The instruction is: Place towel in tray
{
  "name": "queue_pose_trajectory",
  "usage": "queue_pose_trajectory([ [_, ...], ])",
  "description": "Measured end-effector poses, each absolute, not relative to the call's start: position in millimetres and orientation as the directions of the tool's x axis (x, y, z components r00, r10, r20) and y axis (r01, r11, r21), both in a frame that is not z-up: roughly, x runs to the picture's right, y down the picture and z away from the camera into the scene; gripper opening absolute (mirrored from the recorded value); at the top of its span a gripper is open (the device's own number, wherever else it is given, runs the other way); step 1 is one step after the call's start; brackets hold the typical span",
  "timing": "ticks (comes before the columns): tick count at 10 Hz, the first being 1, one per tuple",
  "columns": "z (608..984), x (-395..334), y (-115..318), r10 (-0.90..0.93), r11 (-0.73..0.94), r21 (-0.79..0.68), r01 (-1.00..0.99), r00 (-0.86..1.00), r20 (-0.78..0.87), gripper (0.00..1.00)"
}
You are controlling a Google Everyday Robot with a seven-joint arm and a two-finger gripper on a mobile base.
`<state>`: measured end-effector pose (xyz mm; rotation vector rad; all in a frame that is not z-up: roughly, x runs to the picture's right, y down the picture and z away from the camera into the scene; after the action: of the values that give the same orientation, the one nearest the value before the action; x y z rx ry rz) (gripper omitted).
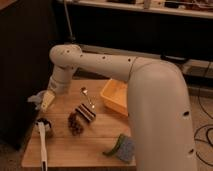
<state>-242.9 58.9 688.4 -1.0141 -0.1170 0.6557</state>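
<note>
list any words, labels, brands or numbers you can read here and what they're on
None can be read.
The yellow tray, the sponge, the brush and the white arm show no print.
The gripper, over the left edge of the table, bears no label that shows.
Things on the shelf at the top are too blurred to tell.
</note>
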Motion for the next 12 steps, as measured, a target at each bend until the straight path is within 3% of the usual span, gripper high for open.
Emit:
queue_pose_trajectory([
  [7, 725.3, -211.6, 14.7, 0.692, 0.291, -0.795, -0.533, 0.691, -0.21, 0.8],
  [12, 731.3, -213.7, 6.0, 0.749, 0.267, -0.805, -0.53, 0.64, -0.173, 0.8],
])
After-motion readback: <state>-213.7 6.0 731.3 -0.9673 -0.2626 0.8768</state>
